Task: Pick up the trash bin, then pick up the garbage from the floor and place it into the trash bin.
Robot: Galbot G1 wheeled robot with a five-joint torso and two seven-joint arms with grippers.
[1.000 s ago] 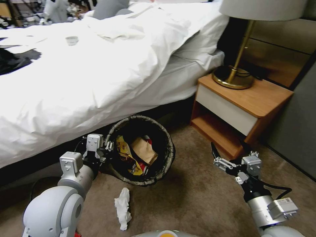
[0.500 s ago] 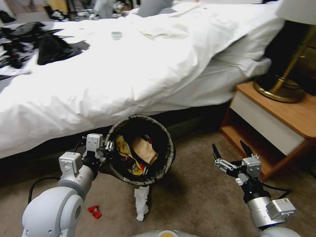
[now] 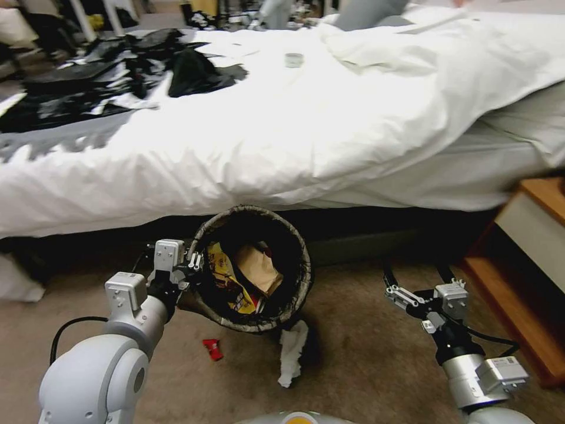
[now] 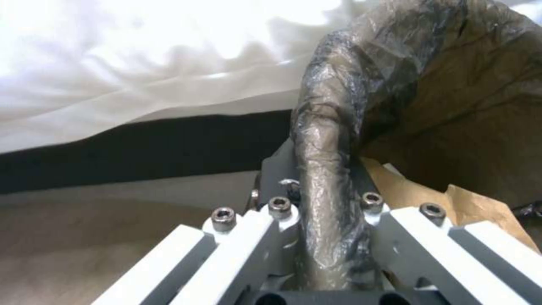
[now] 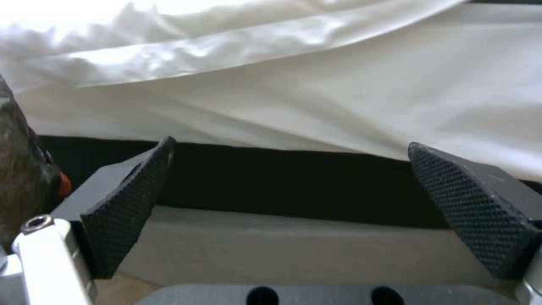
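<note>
**Bin held by its rim, tissue and red wrapper waiting on the floor**

Head view is showing the left gripper (image 3: 191, 261) clamping the near-left rim of the trash bin (image 3: 252, 268), jaws pinching the folded liner. The bin is tilting its mouth toward the robot, just in front of the bed's (image 3: 282, 135) long edge, with a yellow snack bag (image 3: 228, 287) and brown paper (image 3: 258, 270) lying inside. Left wrist view is confirming the rim (image 4: 327, 178) running between the jaws.

The bin is looking light and thin-walled, and the liner film slick, so a grip over rim and liner together is probably the safest hold.

The right gripper (image 3: 416, 275) is hanging spread wide and empty to the bin's right, above the carpet.

A white crumpled tissue (image 3: 292, 352) is lying on the floor, partly tucked under the bin's near edge; it should be soft and weightless, best pinched at its bunched middle. A small red wrapper (image 3: 212, 348) is sitting just left of it. The bin itself is overhanging the tissue, and a wooden nightstand (image 3: 529, 282) is crowding the far right.
</note>
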